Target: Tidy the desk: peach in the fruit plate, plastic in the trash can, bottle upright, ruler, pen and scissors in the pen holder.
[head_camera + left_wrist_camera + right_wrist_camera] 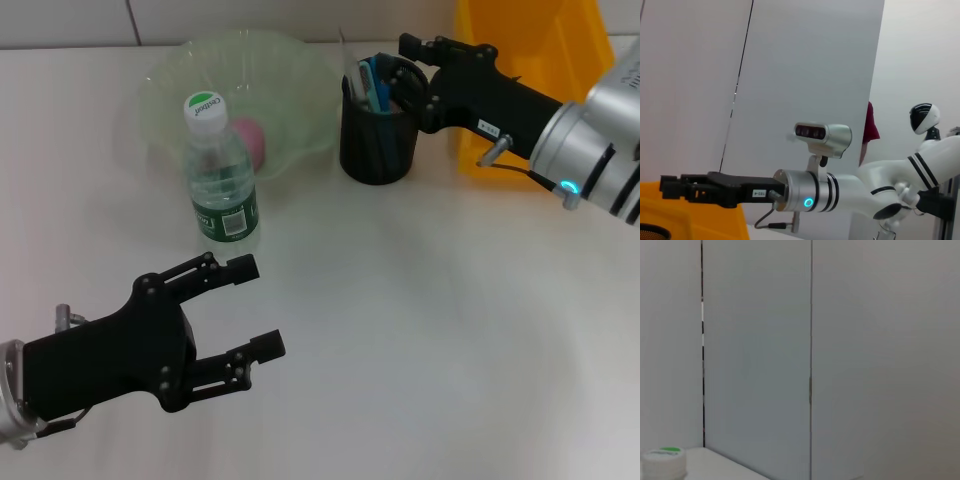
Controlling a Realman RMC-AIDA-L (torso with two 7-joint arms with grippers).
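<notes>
White desk (420,330); right tool (408,62) over pen holder (378,135); left tool (255,306) spread, empty.

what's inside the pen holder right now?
The black pen holder holds a blue-handled item and a clear ruler-like strip. The right gripper hangs over its rim, hiding the rest; lower contents can't be seen.

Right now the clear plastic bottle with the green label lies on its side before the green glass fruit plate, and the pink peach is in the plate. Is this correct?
Not quite: the head view shows the clear plastic bottle with the green label standing upright, white cap on top, before the green glass fruit plate. The pink peach is indeed in the plate.
</notes>
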